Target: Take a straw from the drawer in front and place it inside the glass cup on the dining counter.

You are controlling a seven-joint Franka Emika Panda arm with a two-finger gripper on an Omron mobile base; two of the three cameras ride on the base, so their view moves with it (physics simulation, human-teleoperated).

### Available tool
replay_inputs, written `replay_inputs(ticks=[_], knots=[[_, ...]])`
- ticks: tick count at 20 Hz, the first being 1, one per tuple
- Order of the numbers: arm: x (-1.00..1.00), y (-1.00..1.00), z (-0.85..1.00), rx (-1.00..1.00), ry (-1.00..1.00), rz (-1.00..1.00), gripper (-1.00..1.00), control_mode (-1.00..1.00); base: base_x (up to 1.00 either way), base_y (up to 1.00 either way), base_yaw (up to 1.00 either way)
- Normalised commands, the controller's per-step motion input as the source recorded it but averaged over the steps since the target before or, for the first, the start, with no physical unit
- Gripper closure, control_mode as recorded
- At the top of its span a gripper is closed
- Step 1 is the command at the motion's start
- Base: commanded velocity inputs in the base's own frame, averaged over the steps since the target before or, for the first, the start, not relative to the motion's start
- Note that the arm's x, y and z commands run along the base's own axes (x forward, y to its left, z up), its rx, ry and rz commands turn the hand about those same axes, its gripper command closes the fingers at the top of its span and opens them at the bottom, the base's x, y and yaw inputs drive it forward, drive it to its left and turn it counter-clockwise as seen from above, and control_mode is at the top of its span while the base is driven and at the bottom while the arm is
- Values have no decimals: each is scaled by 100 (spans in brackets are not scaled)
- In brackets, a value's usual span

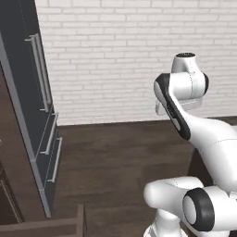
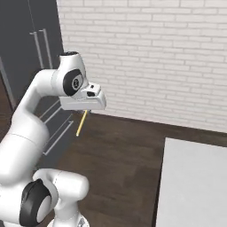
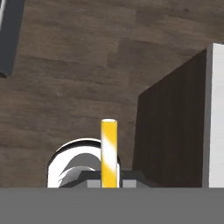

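Pinching the straw (image 3: 109, 153), the jaws sit pressed nearly together on its upper end; fingertips themselves are mostly hidden at the bottom of the hand view, so contact detail is unclear. Straw is a thin straight tube, yellow with pale diagonal stripes, smooth and matte, open round lower end visible in the hand view. In the right base view the straw (image 2: 81, 123) hangs down from under the gripper (image 2: 86, 109), tilted slightly, lower tip toward the floor, in mid-air and touching nothing else.

Gripper housing is a white boxy block with dark wrist joint above it, glossy plastic look. Arm links are rounded white shells with black joint caps.

Below the hand: floor (image 3: 78, 65), dark brown wood planks with visible grain. To the right in the hand view, the dining counter (image 3: 216, 113) shows a plain white flat slab top edge over a dark-brown wood side panel with fine vertical grain. In the right base view the dining counter (image 2: 195, 186) top is a flat pale grey-white rectangle at lower right, well apart from the straw.

Back wall (image 2: 155, 57) is white painted brick, rough coursed texture. At left stands a tall dark grey cabinet (image 1: 28, 102), smooth flat fronts with long slim metal bar handles, vertical on the upper doors, horizontal on the lower drawers.
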Motion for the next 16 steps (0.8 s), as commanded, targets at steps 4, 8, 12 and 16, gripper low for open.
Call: replay_inputs(ticks=[4,8,12,16], knots=[[0,0,0,0,0,0,100,100,100,0,-18],[0,0,0,0,0,0,100,100,100,0,-20],[0,0,0,0,0,0,100,100,100,0,-26],[0,0,0,0,0,0,100,100,100,0,-40]])
